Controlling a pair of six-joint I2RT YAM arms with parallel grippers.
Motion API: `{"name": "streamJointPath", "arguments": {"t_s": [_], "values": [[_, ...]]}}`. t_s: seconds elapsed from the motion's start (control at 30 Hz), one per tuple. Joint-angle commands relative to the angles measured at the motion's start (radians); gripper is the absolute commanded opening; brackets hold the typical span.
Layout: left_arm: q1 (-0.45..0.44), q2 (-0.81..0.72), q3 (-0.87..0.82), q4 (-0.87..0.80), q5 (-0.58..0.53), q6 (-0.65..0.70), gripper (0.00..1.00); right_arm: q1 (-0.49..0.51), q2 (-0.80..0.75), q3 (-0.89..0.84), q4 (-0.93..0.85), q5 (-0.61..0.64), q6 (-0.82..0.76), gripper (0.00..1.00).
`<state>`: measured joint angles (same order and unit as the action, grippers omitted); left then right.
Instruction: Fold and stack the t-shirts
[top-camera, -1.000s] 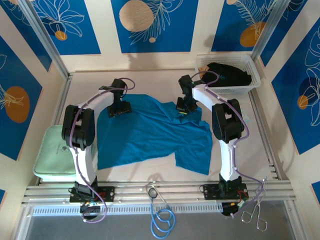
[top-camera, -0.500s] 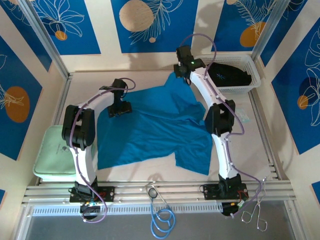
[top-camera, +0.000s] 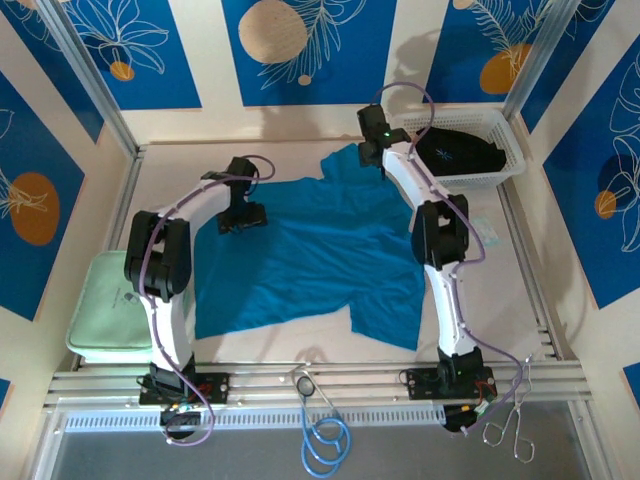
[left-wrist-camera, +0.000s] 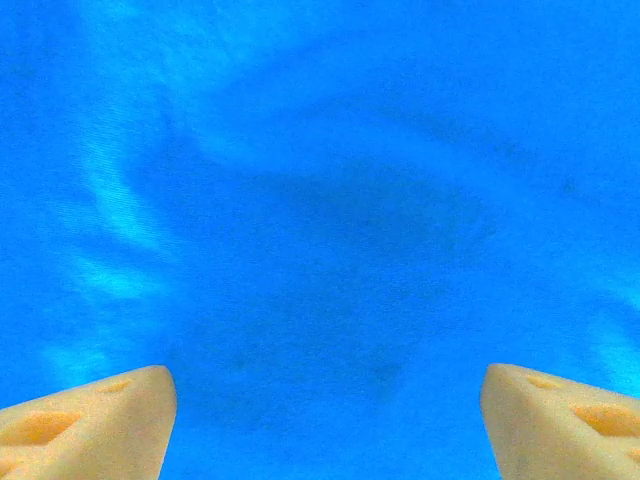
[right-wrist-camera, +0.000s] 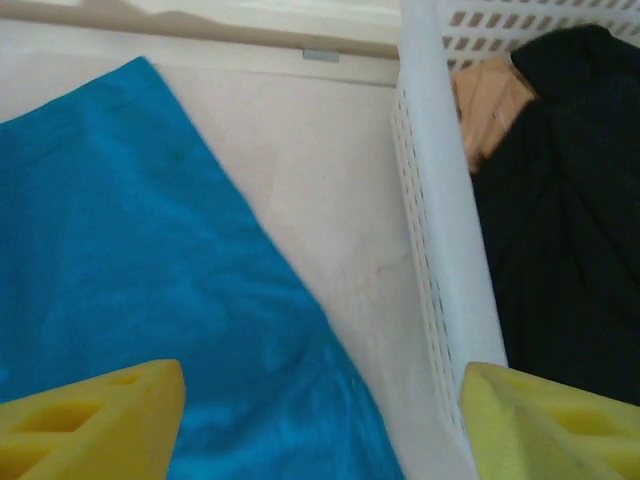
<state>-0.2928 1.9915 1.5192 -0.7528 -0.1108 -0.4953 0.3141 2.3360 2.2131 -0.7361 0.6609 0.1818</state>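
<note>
The teal-blue t-shirt (top-camera: 310, 260) lies spread on the table, one part stretched toward the far edge. My left gripper (top-camera: 240, 215) hovers over its left upper part; in the left wrist view it (left-wrist-camera: 325, 385) is open, with teal cloth (left-wrist-camera: 320, 200) beneath and nothing between the fingers. My right gripper (top-camera: 372, 150) is at the shirt's far corner beside the basket. In the right wrist view it (right-wrist-camera: 322, 380) is open above the shirt's edge (right-wrist-camera: 130, 250). The black t-shirt (top-camera: 455, 150) (right-wrist-camera: 560, 200) lies bunched in the basket.
The white mesh basket (top-camera: 505, 140) stands at the back right, its wall (right-wrist-camera: 435, 220) close to my right finger. A pale green pad (top-camera: 105, 305) sits at the left edge. Blue cable (top-camera: 325, 445) and metal forceps (top-camera: 510, 430) lie by the near rail.
My right gripper went from the shirt's upper right part to the far edge by the basket, drawing a part of the teal shirt with it; that part now lies flat. The left arm stayed.
</note>
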Motion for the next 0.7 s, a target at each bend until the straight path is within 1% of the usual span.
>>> {"name": "streamJointPath", "arguments": {"t_s": [0.0, 0.07, 0.13, 0.17, 0.23, 0.27, 0.3, 0.37, 0.43, 0.47, 0.5, 0.57, 0.63, 0.67], "values": [[-0.003, -0.056, 0.057, -0.068, -0.092, 0.002, 0.8, 0.034, -0.145, -0.122, 0.012, -0.07, 0.106, 0.67], [0.015, -0.05, 0.071, -0.084, -0.104, -0.008, 0.8, 0.052, -0.202, -0.212, -0.008, -0.12, 0.145, 0.57], [0.037, -0.04, 0.082, -0.074, -0.088, -0.013, 0.79, 0.072, -0.248, -0.299, -0.008, -0.167, 0.176, 0.5], [0.051, -0.03, 0.094, -0.068, -0.079, -0.015, 0.79, 0.081, -0.268, -0.342, -0.004, -0.199, 0.186, 0.43], [0.071, 0.0, 0.138, -0.067, -0.076, -0.011, 0.77, 0.096, -0.293, -0.41, 0.003, -0.257, 0.209, 0.36], [0.082, 0.022, 0.173, -0.076, -0.078, -0.008, 0.76, 0.103, -0.3, -0.437, 0.001, -0.284, 0.222, 0.29], [0.09, 0.044, 0.202, -0.083, -0.077, -0.006, 0.75, 0.108, -0.305, -0.458, 0.0, -0.305, 0.234, 0.23], [0.118, 0.093, 0.271, -0.103, -0.078, -0.01, 0.69, 0.119, -0.31, -0.507, 0.006, -0.355, 0.255, 0.11], [0.144, 0.128, 0.32, -0.119, -0.093, -0.022, 0.64, 0.129, -0.308, -0.544, 0.014, -0.389, 0.272, 0.02], [0.16, 0.142, 0.337, -0.126, -0.104, -0.03, 0.61, 0.132, -0.307, -0.561, 0.018, -0.407, 0.282, 0.0], [0.172, 0.155, 0.355, -0.134, -0.111, -0.039, 0.59, 0.136, -0.305, -0.573, 0.02, -0.418, 0.288, 0.0], [0.206, 0.187, 0.391, -0.149, -0.108, -0.059, 0.44, 0.144, -0.303, -0.603, 0.031, -0.436, 0.301, 0.0], [0.234, 0.221, 0.421, -0.156, -0.079, -0.07, 0.34, 0.15, -0.299, -0.617, 0.036, -0.442, 0.309, 0.0], [0.247, 0.241, 0.437, -0.162, -0.067, -0.079, 0.31, 0.154, -0.296, -0.622, 0.037, -0.445, 0.311, 0.0]]}}
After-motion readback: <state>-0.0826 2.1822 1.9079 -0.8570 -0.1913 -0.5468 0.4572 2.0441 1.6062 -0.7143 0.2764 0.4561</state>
